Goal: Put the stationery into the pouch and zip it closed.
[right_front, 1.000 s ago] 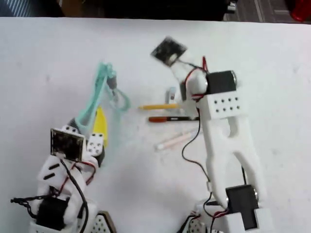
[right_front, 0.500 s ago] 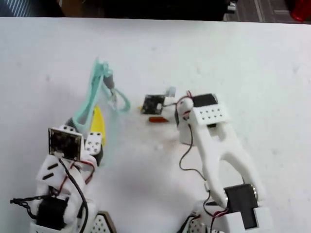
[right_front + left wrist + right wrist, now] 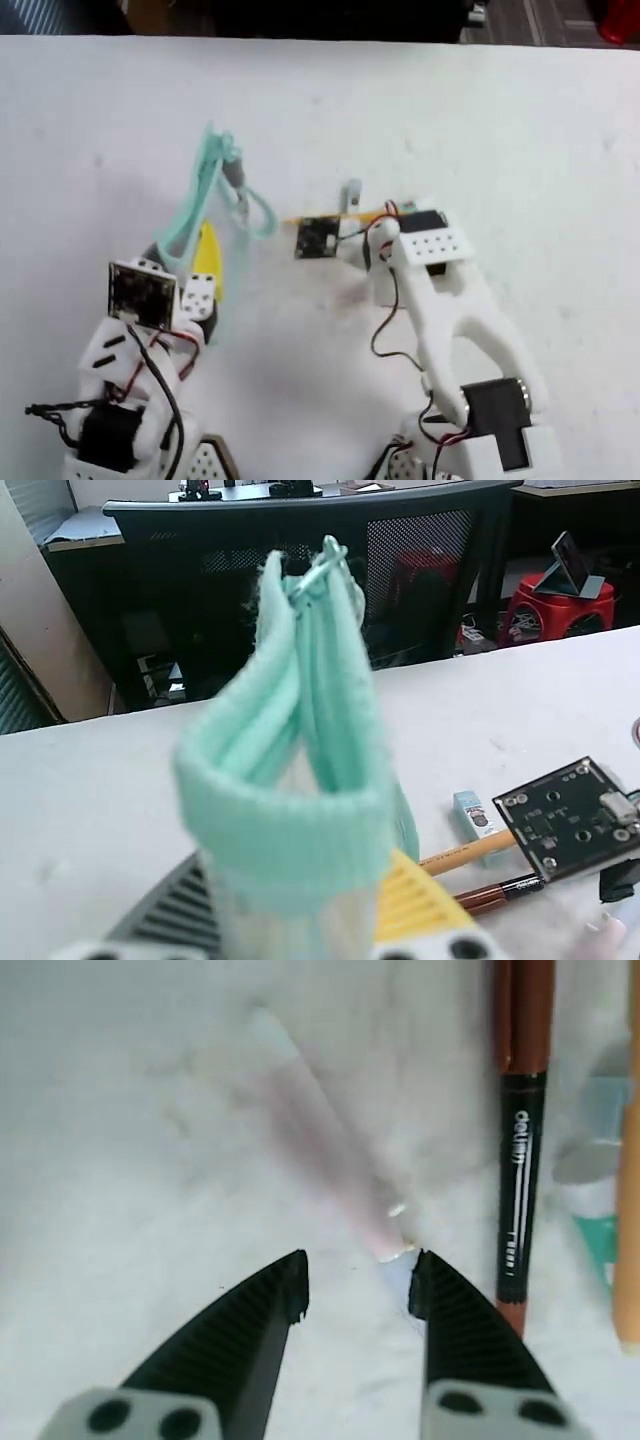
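Observation:
A mint green pouch (image 3: 205, 190) is raised off the white table, and my left gripper (image 3: 195, 265) is shut on its lower end. In the left wrist view the pouch (image 3: 300, 760) stands upright, pinched between a yellow finger (image 3: 415, 905) and a grey one. My right gripper (image 3: 355, 1285) is open and points down just above a pale pink pen (image 3: 320, 1150). One black fingertip (image 3: 425, 1280) is close to that pen's end. Beside the pink pen lie a brown pen (image 3: 520, 1160), a yellow pencil (image 3: 330, 216) and a small eraser (image 3: 350, 192).
The right arm's wrist camera board (image 3: 313, 238) hangs over the stationery, between the pouch and that arm. The white table (image 3: 520, 130) spreads wide at the back and right. A black mesh chair (image 3: 420, 570) stands beyond the far edge.
The right arm swung in from the back and came down over the pens, covering them in the high view. The pouch in the left gripper wobbled slightly.

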